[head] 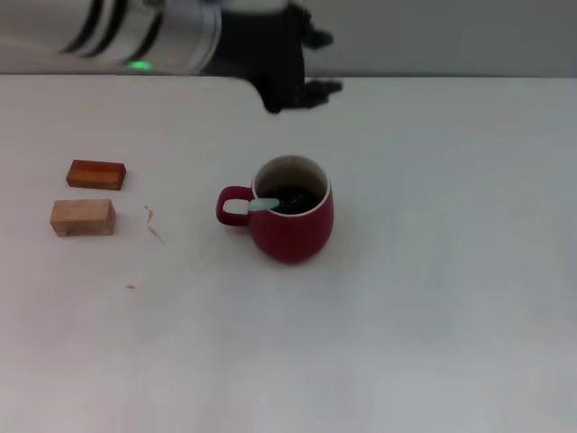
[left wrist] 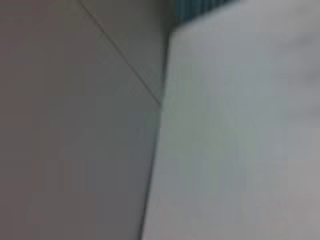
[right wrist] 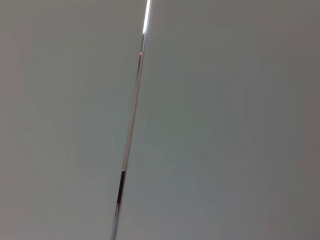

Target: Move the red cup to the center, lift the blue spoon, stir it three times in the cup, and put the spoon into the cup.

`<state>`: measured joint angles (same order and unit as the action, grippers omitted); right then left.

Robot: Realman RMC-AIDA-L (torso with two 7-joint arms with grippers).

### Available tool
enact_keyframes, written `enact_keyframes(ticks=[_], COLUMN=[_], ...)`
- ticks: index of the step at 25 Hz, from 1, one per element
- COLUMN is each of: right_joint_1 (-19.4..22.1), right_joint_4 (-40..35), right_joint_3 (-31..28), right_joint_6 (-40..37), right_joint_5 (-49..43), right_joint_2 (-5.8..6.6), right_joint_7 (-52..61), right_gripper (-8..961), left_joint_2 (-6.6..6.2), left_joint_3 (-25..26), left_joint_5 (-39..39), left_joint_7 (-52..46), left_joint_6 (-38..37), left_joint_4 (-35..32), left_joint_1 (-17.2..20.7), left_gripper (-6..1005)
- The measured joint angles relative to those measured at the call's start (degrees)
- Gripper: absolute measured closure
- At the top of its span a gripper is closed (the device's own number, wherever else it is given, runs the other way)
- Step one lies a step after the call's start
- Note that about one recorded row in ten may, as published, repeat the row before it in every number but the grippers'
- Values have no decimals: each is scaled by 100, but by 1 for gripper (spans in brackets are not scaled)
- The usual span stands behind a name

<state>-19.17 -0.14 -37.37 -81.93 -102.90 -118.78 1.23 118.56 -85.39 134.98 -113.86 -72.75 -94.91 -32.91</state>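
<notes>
Red cup (head: 290, 222) mid-table | blue spoon (head: 264, 205) inside, handle on rim | left gripper (head: 317, 63) fingers apart, seemingly empty

Two wooden blocks (head: 89, 197) on white table (head: 433, 298)

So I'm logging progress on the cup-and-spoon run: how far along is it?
It looks essentially finished. The red cup stands near the middle of the table, and the blue spoon lies inside it, its handle resting on the rim. The left hand is empty and open, up by the table's far edge. Nothing visible remains; stirring can't be confirmed.
</notes>
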Motion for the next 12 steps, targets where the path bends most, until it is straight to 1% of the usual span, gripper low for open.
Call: enact_keyframes(ticks=[4, 6, 9, 12], right_joint_1=[-42, -57, -57, -60], right_joint_4=[-50, -90, -100, -130], right_joint_3=[-22, -25, -29, -34], right_joint_6=[26, 52, 61, 80], right_joint_5=[12, 19, 21, 27], right_joint_2=[7, 11, 12, 13], right_joint_7=[0, 0, 0, 0], right_gripper=[323, 323, 323, 323], left_joint_2=[-20, -23, -34, -43], left_joint_3=[1162, 1549, 2130, 2651], left_joint_5=[-1992, -2932, -4487, -5541], left_joint_7=[108, 280, 736, 1128], left_joint_6=[308, 496, 680, 655], left_joint_4=[350, 650, 1392, 2235], left_joint_1=[162, 301, 524, 620], left_gripper=[518, 518, 518, 518])
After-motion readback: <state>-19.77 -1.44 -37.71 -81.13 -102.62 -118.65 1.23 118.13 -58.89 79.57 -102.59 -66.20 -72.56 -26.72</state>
